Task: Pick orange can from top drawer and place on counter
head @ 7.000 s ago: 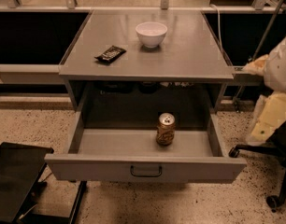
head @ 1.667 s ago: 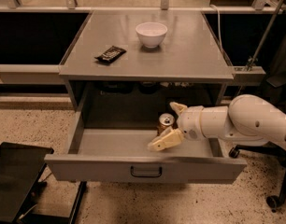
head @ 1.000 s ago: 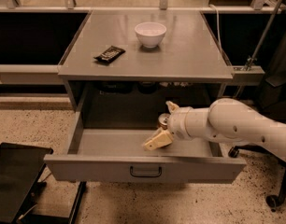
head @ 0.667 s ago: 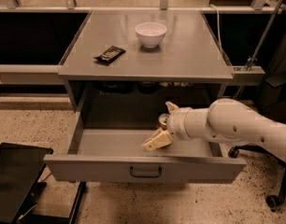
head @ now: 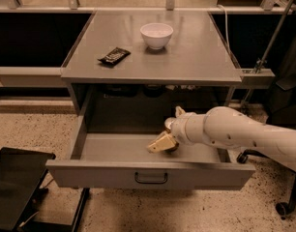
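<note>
Since the arm [head: 235, 132] slid a little left over the top drawer [head: 114, 174] a second or so ago, I have seen it all but stop. The gripper [head: 166, 131] now sits at the middle right of the open drawer. Its fingers [head: 160, 143] are spread, one on the near side of the orange can [head: 169, 125] and one on the far side. I judge the reach done and the squeeze next; nothing has been lifted toward the counter [head: 186, 57].

Only the can's silver top shows, because the near finger and wrist cover its sides. I cannot tell whether either pad touches it. The arm runs off the right edge, so the base is out of view.
</note>
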Motion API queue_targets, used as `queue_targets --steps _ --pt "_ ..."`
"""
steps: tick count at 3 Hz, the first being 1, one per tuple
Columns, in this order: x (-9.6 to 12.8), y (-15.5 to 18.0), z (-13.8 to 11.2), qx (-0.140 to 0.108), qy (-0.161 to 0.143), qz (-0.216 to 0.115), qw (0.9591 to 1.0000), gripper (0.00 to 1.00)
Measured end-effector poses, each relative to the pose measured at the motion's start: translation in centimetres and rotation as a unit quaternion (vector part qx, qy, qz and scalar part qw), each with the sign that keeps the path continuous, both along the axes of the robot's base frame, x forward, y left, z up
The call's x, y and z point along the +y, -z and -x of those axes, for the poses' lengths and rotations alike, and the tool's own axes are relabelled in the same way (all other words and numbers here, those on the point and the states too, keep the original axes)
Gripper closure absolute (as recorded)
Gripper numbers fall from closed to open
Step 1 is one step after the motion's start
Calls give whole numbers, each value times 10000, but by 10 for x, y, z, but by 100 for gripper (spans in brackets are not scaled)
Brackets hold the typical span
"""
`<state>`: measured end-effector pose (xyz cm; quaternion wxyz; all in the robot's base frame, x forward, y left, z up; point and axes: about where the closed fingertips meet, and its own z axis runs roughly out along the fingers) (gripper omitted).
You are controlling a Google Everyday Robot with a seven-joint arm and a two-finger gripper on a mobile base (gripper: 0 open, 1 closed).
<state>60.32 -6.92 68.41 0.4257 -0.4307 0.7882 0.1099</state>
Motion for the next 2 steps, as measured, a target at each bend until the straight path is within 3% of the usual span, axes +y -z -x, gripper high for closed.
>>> queue_targets --steps 2 --pt "0 -1 -2 -22 18 -11 10000 0"
